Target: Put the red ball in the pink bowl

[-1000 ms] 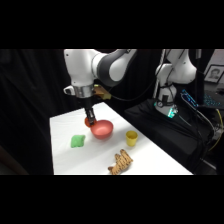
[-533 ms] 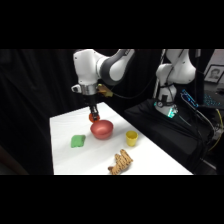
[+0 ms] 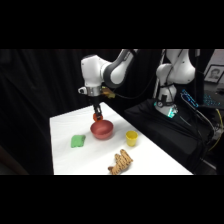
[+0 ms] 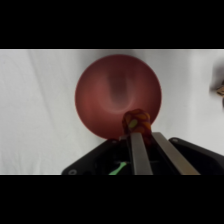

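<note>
The gripper (image 3: 97, 116) hangs straight down from the arm's white wrist, its two fingers (image 4: 138, 152) drawn narrow and pinched on the red ball (image 4: 136, 121), which sits at their very tips. Held that way, low and between the tips rather than deep in the jaws, the ball should drop cleanly once the fingers part. Going left to right across the table (image 3: 65, 160) in the side view: a small green object (image 3: 77, 141) lies flat near the left edge, close to the bowl; next comes the pink bowl (image 3: 102, 129), upright with its mouth open to the ceiling; then a small yellow cup (image 3: 131, 137) just beside the bowl; and nearer the front edge a tan, knobbly object (image 3: 121, 161) that I cannot identify further. The ball is in the air, just above the bowl's far rim as the side view has it, and in the wrist view it lies over the bowl's inner slope near the rim rather than over the centre. That placement looks like a carry nearly done: the bowl is wide, so a release from here would probably land inside, though a little more travel toward the middle would be safer. The ball itself is small, round, red-orange with yellowish mottling, far smaller than the smooth, coral bowl, which is empty.
</note>
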You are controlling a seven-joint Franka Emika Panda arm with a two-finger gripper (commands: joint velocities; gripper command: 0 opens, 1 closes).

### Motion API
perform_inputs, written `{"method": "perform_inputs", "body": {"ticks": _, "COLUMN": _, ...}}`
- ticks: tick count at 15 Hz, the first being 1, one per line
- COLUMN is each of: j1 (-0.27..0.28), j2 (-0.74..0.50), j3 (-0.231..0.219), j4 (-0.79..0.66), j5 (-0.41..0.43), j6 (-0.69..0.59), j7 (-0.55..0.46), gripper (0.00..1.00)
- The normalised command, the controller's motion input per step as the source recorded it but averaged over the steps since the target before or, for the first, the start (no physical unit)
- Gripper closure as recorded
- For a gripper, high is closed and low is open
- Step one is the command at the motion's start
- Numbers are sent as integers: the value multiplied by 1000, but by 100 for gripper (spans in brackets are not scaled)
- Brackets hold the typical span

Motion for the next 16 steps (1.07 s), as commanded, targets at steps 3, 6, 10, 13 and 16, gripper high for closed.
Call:
{"method": "perform_inputs", "body": {"ticks": 3, "j1": -50, "j2": -14, "j3": -21, "j4": -185, "j5": 151, "j6": 328, "j7": -211, "gripper": 96}}
{"method": "perform_inputs", "body": {"ticks": 6, "j1": -50, "j2": 96, "j3": -21, "j4": -106, "j5": 145, "j6": 353, "j7": -197, "gripper": 98}}
{"method": "perform_inputs", "body": {"ticks": 10, "j1": -55, "j2": 158, "j3": 2, "j4": -33, "j5": 152, "j6": 327, "j7": -193, "gripper": 98}}
{"method": "perform_inputs", "body": {"ticks": 13, "j1": -37, "j2": 103, "j3": 3, "j4": 0, "j5": 95, "j6": 235, "j7": -148, "gripper": 57}}
{"method": "perform_inputs", "body": {"ticks": 16, "j1": -23, "j2": 10, "j3": -1, "j4": 11, "j5": 51, "j6": 100, "j7": -135, "gripper": 33}}
